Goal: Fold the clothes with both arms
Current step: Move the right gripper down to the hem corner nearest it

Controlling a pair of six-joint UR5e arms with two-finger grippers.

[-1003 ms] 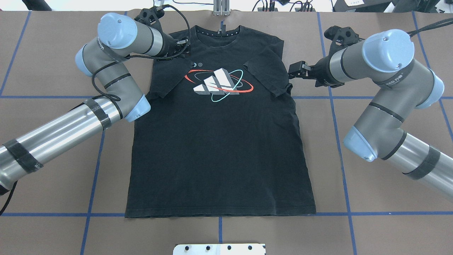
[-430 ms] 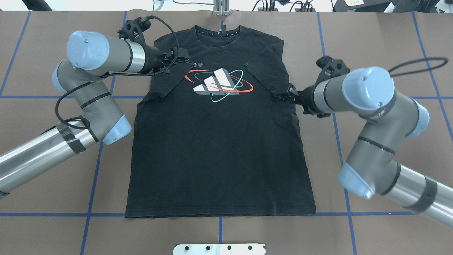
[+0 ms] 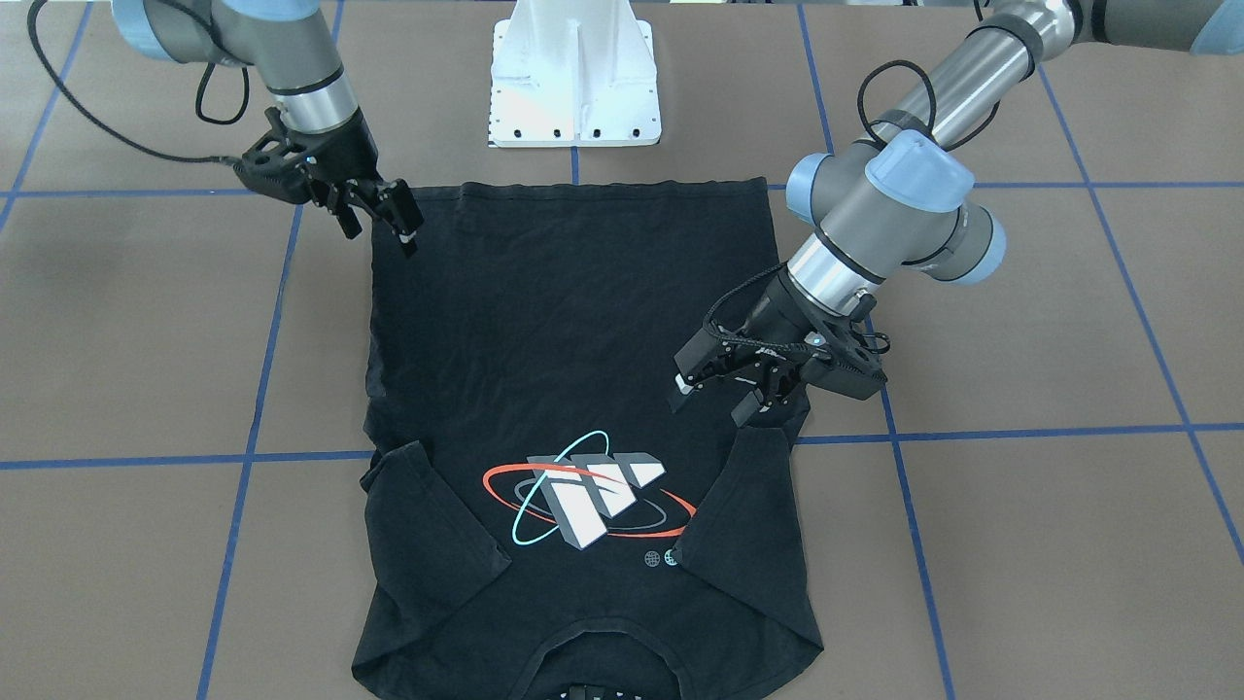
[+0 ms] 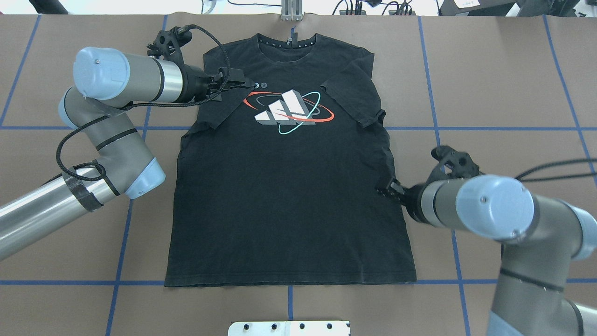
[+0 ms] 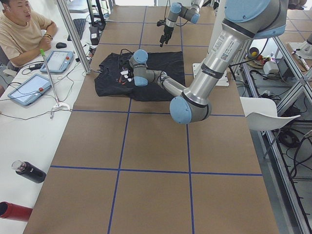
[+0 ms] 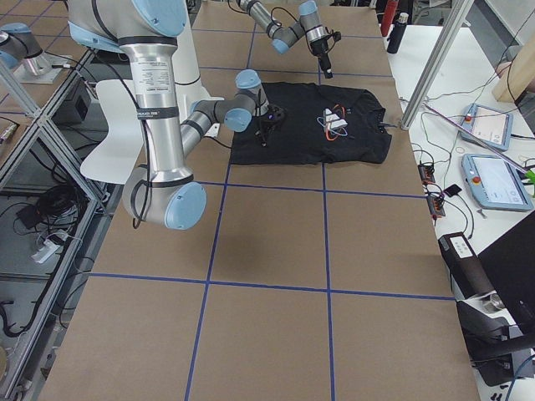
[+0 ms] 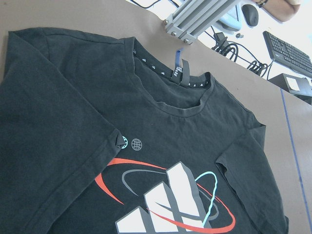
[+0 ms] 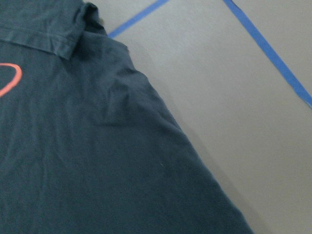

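Brown tabletop (image 4: pixel 503 70) gridded with blue tape (image 4: pixel 494 128); alongside, white desk (image 5: pixel 14 146) with a tablet (image 5: pixel 28 90), seated operator (image 5: pixel 22 31), aluminium post (image 5: pixel 73 36), black bottle (image 5: pixel 29 171); white chair (image 5: pixel 261 114) opposite

The shirt (image 3: pixel 544 340) collar runs off the front view's bottom edge, a sleeve (image 7: pixel 58 146) half covers one dot (image 7: pixel 125 143), and overhead the right tool (image 4: pixel 389 189) sits partly behind its wrist.

Bright, even, diffuse lighting from above. Only faint, soft-edged shadows fall on the brown table (image 6: pixel 251 242). The black T-shirt (image 4: pixel 289 200) shows little fold detail in the fixed views. The right wrist view is soft and slightly grainy; the left wrist view is sharp.
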